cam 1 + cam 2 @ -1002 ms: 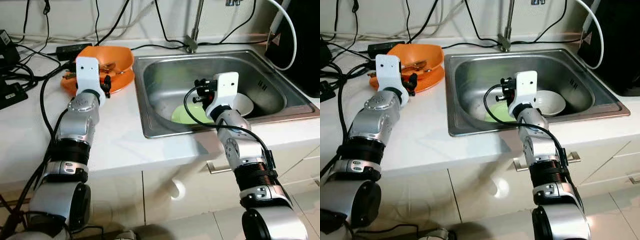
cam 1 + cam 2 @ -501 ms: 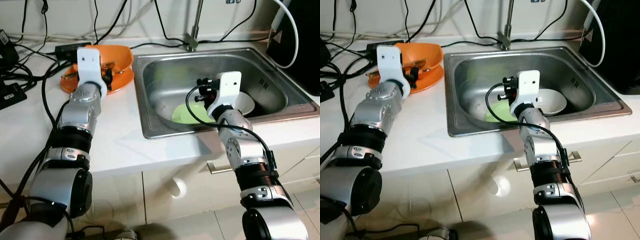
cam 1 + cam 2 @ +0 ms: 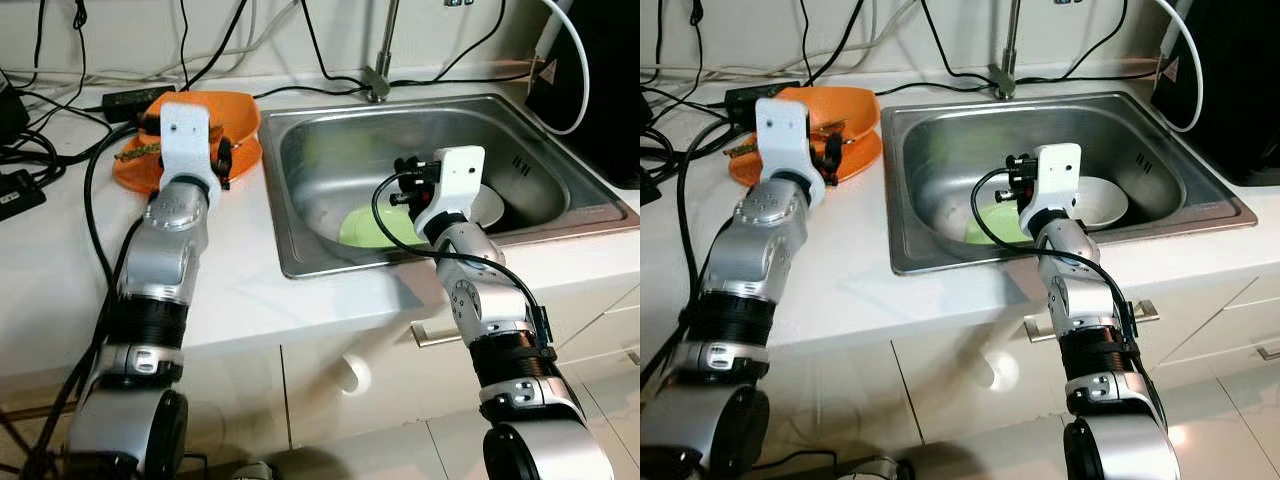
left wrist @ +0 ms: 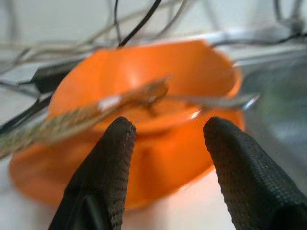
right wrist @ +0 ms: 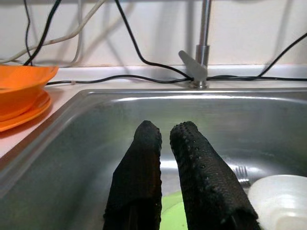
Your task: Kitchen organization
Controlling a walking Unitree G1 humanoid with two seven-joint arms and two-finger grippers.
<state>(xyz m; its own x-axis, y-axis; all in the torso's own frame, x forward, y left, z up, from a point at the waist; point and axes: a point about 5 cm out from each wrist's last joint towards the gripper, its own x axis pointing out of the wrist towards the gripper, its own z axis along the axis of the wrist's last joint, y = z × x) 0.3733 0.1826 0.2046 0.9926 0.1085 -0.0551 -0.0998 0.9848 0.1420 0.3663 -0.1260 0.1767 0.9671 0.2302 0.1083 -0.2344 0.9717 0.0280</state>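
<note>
Orange plastic dominates the counter left of the sink: an orange bowl (image 4: 144, 86) sits on an orange plate (image 3: 135, 170), with utensils (image 4: 96, 108) lying across the bowl. The left gripper (image 4: 168, 143) hangs just before the bowl, its fingers spread apart and holding nothing. In the steel sink (image 3: 330, 130) lie a green plate (image 3: 375, 228) and a white bowl (image 5: 280, 201), side by side. The right gripper (image 5: 168, 139) hovers above the green plate, fingers pressed nearly together, empty. Black cables (image 3: 60, 110) trail over the white countertop (image 3: 250, 290).
</note>
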